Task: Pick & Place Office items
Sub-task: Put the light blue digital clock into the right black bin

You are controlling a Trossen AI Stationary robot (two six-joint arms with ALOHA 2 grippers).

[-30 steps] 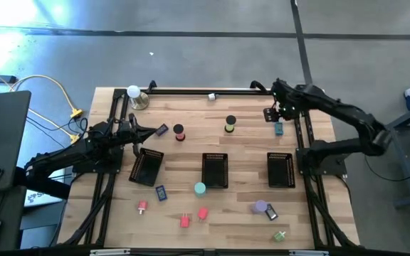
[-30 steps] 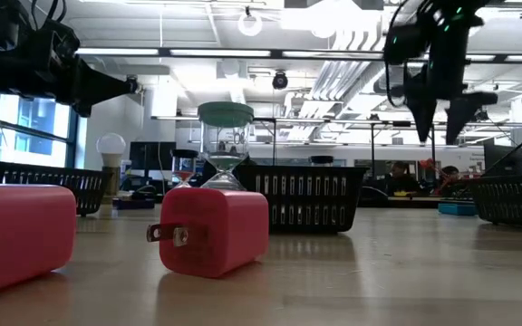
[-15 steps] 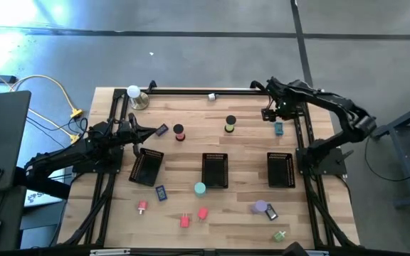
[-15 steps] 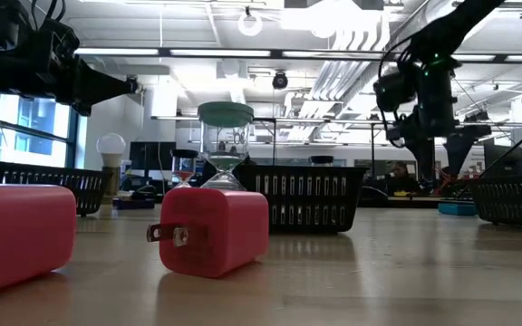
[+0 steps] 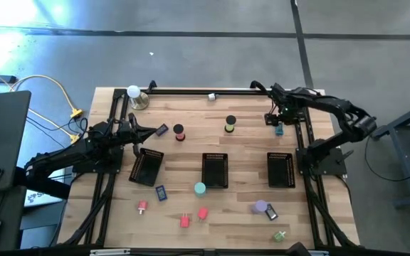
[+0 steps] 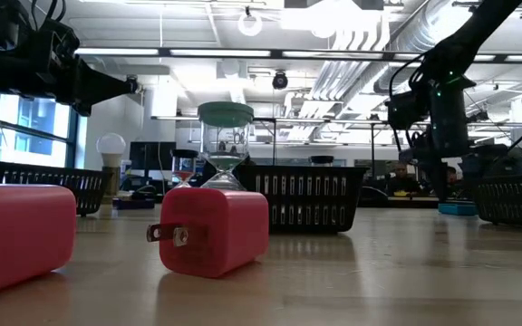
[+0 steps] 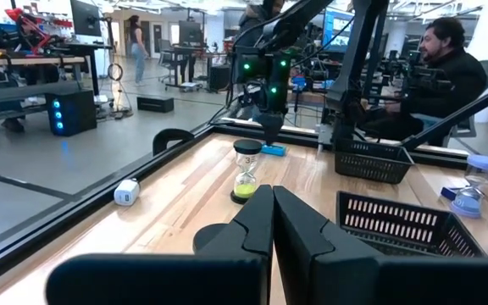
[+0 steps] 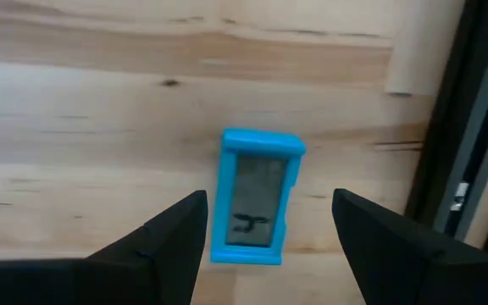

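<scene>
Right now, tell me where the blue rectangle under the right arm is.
The blue rectangle lies flat at the table's far right, directly below the right gripper, framed by its open fingers.

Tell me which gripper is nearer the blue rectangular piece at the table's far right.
Right. The right gripper hangs open directly over the blue piece; the left gripper, shut, sits across the table's left side.

blue-framed grey-faced rectangle (image 8: pixel 257 197) | pale wood table (image 8: pixel 100 102) | red plug block (image 6: pixel 214 231) | black mesh tray (image 5: pixel 215 171)
</scene>
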